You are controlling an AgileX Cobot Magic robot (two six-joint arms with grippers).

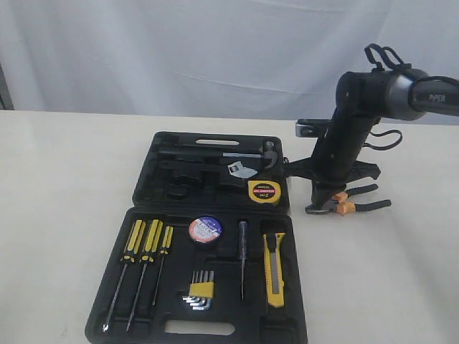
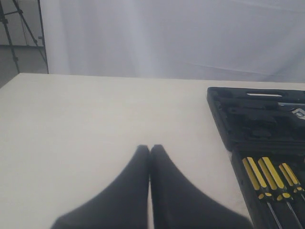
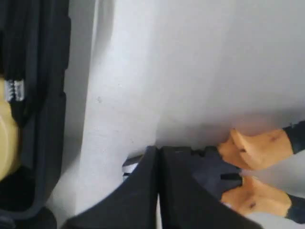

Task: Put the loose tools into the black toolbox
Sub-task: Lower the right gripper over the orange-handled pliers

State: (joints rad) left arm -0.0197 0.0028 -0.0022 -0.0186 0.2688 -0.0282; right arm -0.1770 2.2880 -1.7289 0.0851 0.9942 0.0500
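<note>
The black toolbox (image 1: 143, 190) lies open on the table. Its far half holds the yellow tape measure (image 1: 264, 192). The near half holds the black tape roll (image 1: 205, 229) and the yellow-and-black utility knife (image 1: 275, 269). The black-and-orange pliers (image 1: 356, 203) lie on the table to the right of the box. My right gripper (image 1: 320, 206) is shut, its tips down at the pliers' head (image 3: 212, 167) with nothing between them. The orange grips (image 3: 257, 149) spread beyond the tips. My left gripper (image 2: 150, 148) is shut and empty above bare table, left of the toolbox (image 2: 224, 129).
Three yellow-handled screwdrivers (image 1: 147, 244), hex keys (image 1: 201, 290) and a thin tester (image 1: 242, 258) sit in the near half. A hammer (image 1: 244, 154) and a small white packet lie in the far half. A white curtain hangs behind the table.
</note>
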